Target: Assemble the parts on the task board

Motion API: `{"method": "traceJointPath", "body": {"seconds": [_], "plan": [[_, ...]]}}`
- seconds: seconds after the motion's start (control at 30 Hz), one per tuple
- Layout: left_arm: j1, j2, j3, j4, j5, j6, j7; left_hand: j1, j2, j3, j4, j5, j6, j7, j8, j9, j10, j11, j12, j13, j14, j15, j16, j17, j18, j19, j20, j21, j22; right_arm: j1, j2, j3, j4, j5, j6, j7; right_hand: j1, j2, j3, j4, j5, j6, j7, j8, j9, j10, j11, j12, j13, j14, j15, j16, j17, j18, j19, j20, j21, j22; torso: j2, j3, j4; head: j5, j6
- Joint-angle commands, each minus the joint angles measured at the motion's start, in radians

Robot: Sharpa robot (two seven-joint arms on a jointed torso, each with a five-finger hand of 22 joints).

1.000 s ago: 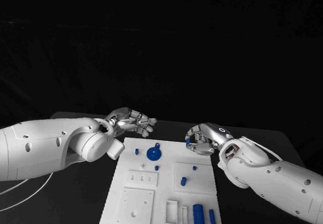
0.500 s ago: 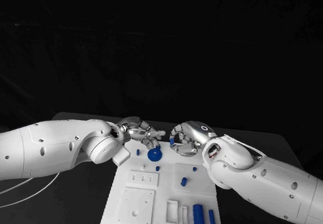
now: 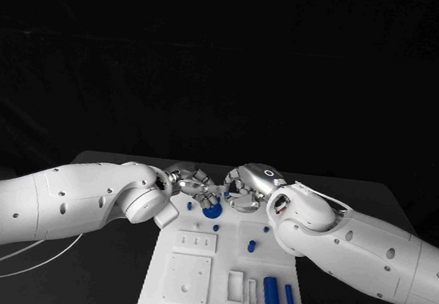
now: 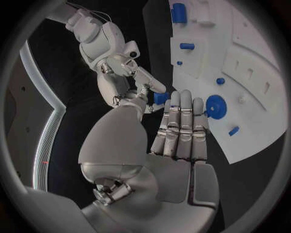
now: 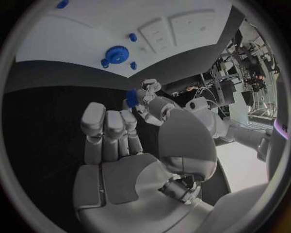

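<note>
Right hand (image 3: 246,189) pinching small blue part (image 5: 131,97) between thumb and fingertips, other fingers curling in; meeting left hand (image 3: 196,181) over far end of white board (image 3: 187,294). Left hand (image 4: 179,127) reaching out flat, fingers straight and together, gripping nothing. Blue gear (image 3: 211,211) lying on board just beside both hands. Wrist views revealing pinched part; head view showing it too, and blue cylinders (image 3: 270,292) at near end.

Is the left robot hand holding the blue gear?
No. In the left wrist view the blue gear lies on the task board, beyond the straight fingers of the left robot hand.
</note>
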Motion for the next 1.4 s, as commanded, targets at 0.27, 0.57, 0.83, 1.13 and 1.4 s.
{"method": "traceJointPath", "body": {"seconds": [0.27, 0.57, 0.83, 1.13, 1.4], "plan": [[0.0, 0.002, 0.001, 0.004, -0.026, 0.022, -0.018, -0.003, 0.014, -0.005, 0.009, -0.005, 0.004, -0.003, -0.001, -0.002, -0.001, -0.002, -0.007, 0.003, -0.002, 0.0, 0.001, 0.002, 0.008, -0.004, 0.001, 0.005, 0.019, 0.0, 0.008, 0.0, 0.013, -0.025, 0.023, -0.007, 0.005, -0.009, 0.006, 0.006, 0.001, 0.031, 0.027, 0.006, 0.016, 0.0, 0.0, -0.001, -0.002, -0.001, -0.006, -0.003, 0.001, 0.123, -0.001, -0.008, 0.003, 0.012, 0.0, 0.0017, -0.002, 0.003, -0.004], [0.0, 0.002, 0.0, 0.005, -0.026, 0.036, -0.019, 0.005, 0.046, -0.006, 0.003, -0.003, 0.005, -0.005, -0.002, -0.004, 0.0, -0.003, -0.009, 0.007, -0.003, -0.001, 0.001, 0.002, 0.009, -0.007, 0.0, 0.006, 0.019, -0.001, 0.017, -0.001, 0.013, -0.027, 0.024, -0.008, 0.006, -0.01, 0.006, 0.007, 0.001, 0.031, 0.027, 0.006, 0.016, 0.0, 0.0, -0.001, -0.002, -0.001, -0.006, -0.003, 0.001, 0.123, -0.001, -0.008, 0.003, 0.012, -0.001, 0.0014, -0.0006, 0.003, -0.006], [0.0, -0.001, 0.0, 0.003, -0.023, 0.037, -0.019, 0.071, 0.064, -0.022, -0.015, 0.07, 0.024, -0.012, 0.004, -0.005, 0.016, -0.01, -0.005, 0.015, -0.004, 0.0, 0.001, 0.001, 0.007, -0.014, 0.001, 0.01, 0.019, -0.001, 0.024, -0.002, 0.008, -0.029, 0.029, -0.01, 0.005, -0.011, 0.007, 0.008, 0.001, 0.031, 0.027, 0.006, 0.016, 0.0, 0.0, -0.002, -0.002, -0.001, -0.005, -0.003, 0.0, 0.123, -0.001, -0.007, 0.003, 0.012, 0.0, 0.0002, -0.0012, 0.004, -0.008], [0.0, 0.003, 0.0, 0.002, -0.017, 0.039, -0.018, 0.096, 0.083, -0.034, -0.016, 0.071, 0.038, -0.017, 0.008, -0.005, 0.028, -0.015, -0.002, 0.02, -0.004, -0.001, 0.001, 0.0, 0.008, -0.014, 0.0, 0.011, 0.018, -0.001, 0.036, -0.006, 0.003, -0.029, 0.035, -0.011, 0.006, -0.011, 0.008, 0.009, 0.001, 0.031, 0.027, 0.006, 0.016, 0.001, 0.0, -0.002, -0.002, -0.001, -0.005, -0.004, 0.0, 0.123, -0.001, -0.007, 0.003, 0.012, 0.0, -0.0006, -0.001, 0.005, -0.01], [0.001, 0.002, 0.0, 0.0, -0.006, 0.035, -0.024, 0.125, 0.104, -0.042, -0.023, 0.081, 0.047, -0.021, 0.009, -0.007, 0.037, -0.019, -0.002, 0.024, -0.003, -0.001, 0.001, 0.0, 0.007, -0.015, 0.0, 0.011, 0.016, -0.001, 0.037, -0.009, 0.003, -0.031, 0.037, -0.013, 0.006, -0.011, 0.008, 0.01, 0.001, 0.031, 0.028, 0.006, 0.016, 0.001, 0.0, -0.001, -0.002, -0.001, -0.005, -0.004, 0.0, 0.123, -0.001, -0.007, 0.003, 0.012, 0.0, -0.0007, -0.0015, 0.007, -0.013]]}}
